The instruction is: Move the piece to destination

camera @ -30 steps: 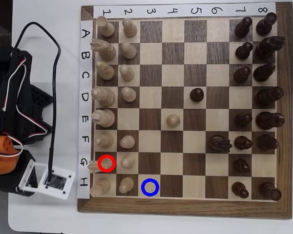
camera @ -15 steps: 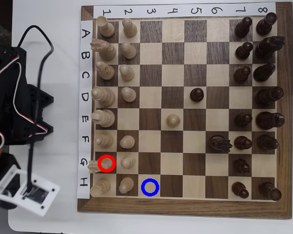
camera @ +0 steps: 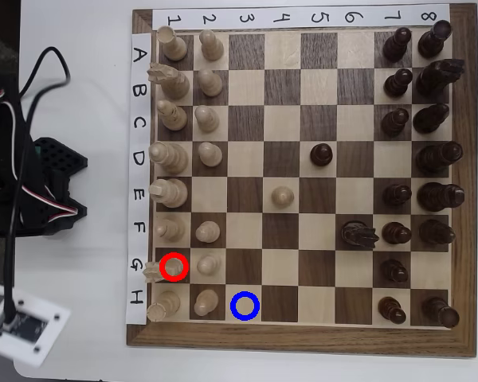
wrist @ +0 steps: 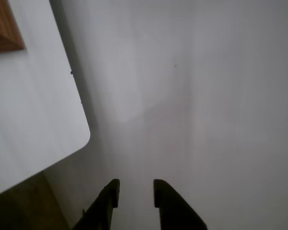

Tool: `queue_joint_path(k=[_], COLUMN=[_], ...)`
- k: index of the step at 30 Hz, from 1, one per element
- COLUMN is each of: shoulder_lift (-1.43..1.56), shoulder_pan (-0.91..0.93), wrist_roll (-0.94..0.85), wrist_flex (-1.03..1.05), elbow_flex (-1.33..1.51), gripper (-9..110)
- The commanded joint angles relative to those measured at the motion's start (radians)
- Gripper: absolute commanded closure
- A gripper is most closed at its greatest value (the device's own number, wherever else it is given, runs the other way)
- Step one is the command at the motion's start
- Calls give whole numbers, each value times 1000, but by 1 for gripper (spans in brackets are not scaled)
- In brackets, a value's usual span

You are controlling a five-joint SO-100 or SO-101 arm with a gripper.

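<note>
The piece, a pale cream knight (camera: 153, 271), stands on the board's left edge in row G, in a red-ringed square (camera: 174, 267). The destination, a blue-ringed light square (camera: 244, 306), lies two files to the right and one row down in the overhead view, with nothing on it. My gripper (wrist: 136, 188) shows clearly only in the wrist view. Its dark fingers (wrist: 109, 197) stand slightly apart and hold nothing, out past the table's rounded corner (wrist: 84, 135). In the overhead view the arm (camera: 16, 187) sits left of the board, far from the knight.
Pale pieces (camera: 209, 263) fill columns 1 and 2 around the knight, and a rook (camera: 166, 303) and pawn (camera: 205, 299) stand left of the blue ring. Dark pieces (camera: 396, 233) line the right side. A white camera mount (camera: 20, 328) and a black cable (camera: 20, 231) lie at lower left.
The arm has swung towards the lower left of the overhead view, carrying the white camera mount away from the board. No chess piece has moved.
</note>
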Motion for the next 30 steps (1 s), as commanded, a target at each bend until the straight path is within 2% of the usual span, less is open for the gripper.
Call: queue_joint_path(k=[1,9,11,17,21,23,24,30], shoulder_lift=[-72,-110,-138,-166,-210,-233,-244,-291], shoulder_pan=[-12,-75,-75,-92,-98,-100,-89,-135], wrist_roll=[-265,-127,-221,-310,-436,-526,-558,-380], wrist_flex=[152,178,178,183,179,179,179,179], elbow_flex=[-156,-304,-347,-387,-449,-472,-480,-560], gripper=[77,59,60,65,68,77,78,83])
